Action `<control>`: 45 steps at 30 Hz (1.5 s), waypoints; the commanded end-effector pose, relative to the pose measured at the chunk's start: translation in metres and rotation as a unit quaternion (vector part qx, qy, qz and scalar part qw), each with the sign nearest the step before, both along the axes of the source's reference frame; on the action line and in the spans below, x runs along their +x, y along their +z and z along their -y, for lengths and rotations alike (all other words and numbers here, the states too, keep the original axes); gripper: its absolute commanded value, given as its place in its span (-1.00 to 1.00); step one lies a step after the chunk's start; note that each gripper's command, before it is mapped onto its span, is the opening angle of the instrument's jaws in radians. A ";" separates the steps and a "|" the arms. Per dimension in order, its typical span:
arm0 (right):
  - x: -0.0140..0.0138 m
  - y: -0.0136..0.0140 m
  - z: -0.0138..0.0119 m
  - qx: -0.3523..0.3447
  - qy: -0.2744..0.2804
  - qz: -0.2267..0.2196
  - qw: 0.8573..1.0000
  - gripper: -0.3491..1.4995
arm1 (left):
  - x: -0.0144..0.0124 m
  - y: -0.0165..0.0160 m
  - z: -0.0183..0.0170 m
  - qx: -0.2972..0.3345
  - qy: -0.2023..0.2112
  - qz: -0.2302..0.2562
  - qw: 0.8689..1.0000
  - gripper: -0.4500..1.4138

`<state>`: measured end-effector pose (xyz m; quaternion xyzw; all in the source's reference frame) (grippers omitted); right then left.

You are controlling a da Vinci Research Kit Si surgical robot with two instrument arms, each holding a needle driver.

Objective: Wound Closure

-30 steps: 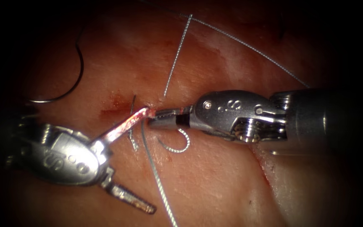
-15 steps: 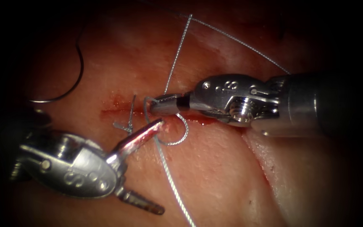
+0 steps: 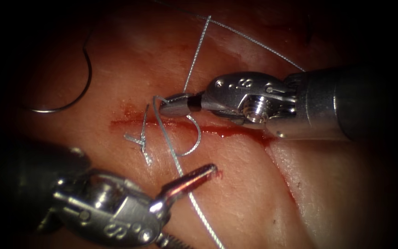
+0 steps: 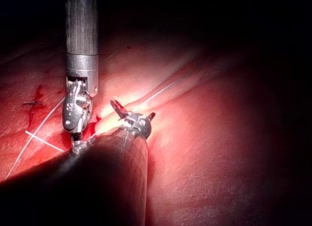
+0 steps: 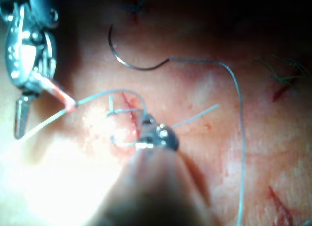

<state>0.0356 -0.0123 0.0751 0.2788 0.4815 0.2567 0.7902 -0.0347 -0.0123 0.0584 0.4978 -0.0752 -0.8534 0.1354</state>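
Note:
My right tool [image 3: 163,107] reaches in from the right over the cut [image 3: 226,131]. Its jaws are shut on the thread [image 3: 194,138], which loops round their tip and curls below them. One strand climbs away to the far top [image 3: 198,46]; another runs down past my left tool [image 3: 196,207]. That tool sits low on the near side, jaws open, and the strand lies against its upper jaw [image 3: 190,179]. The curved needle [image 3: 84,85] lies free on the tissue at the far left, not in it. In the right wrist view the needle [image 5: 136,66] rests beyond the right tool [image 5: 146,124].
A tied stitch with short cut ends [image 3: 141,138] crosses the left end of the cut. Red fluid [image 3: 217,133] lines the cut. A pale ridge of tissue [image 3: 300,193] rises at the lower right. The left tool [image 5: 29,45] also shows in the right wrist view.
My left tool has drawn back down and to the right, away from the cut, its jaws still open. The right tool has shifted up and left, with the thread now looped round its jaws.

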 end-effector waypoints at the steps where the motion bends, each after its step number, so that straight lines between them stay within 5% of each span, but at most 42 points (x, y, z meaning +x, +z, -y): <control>1: 0.0008 0.0005 -0.0001 0.002 0.001 0.000 1.000 -1.00 | -0.0006 0.0007 0.0003 -0.002 0.001 0.000 1.000 0.41; 24: 0.0011 0.0014 0.0000 0.017 -0.002 0.014 1.000 -1.00 | -0.0027 0.0012 0.0017 -0.035 0.017 -0.035 0.999 0.17; 26: 0.0011 0.0013 0.0001 0.017 -0.002 0.014 1.000 -1.00 | -0.0025 0.0012 0.0017 -0.038 0.019 -0.034 0.999 -0.46; 27: 0.0011 0.0013 0.0001 0.017 -0.002 0.014 1.000 -1.00 | -0.0024 0.0011 0.0018 -0.039 0.018 -0.035 0.998 -0.93; 28: 0.0010 0.0013 0.0001 0.020 -0.001 0.015 1.000 -1.00 | -0.0022 0.0011 0.0018 -0.047 0.021 -0.036 0.998 -1.00; 35: -0.0002 0.0009 0.0002 0.021 -0.006 0.013 1.000 -1.00 | -0.0005 0.0005 0.0012 -0.067 0.003 -0.023 0.997 -1.00; 45: -0.0033 -0.0007 0.0014 0.017 -0.004 0.005 1.000 -1.00 | 0.0074 -0.0009 -0.0007 -0.060 -0.006 -0.027 0.998 -1.00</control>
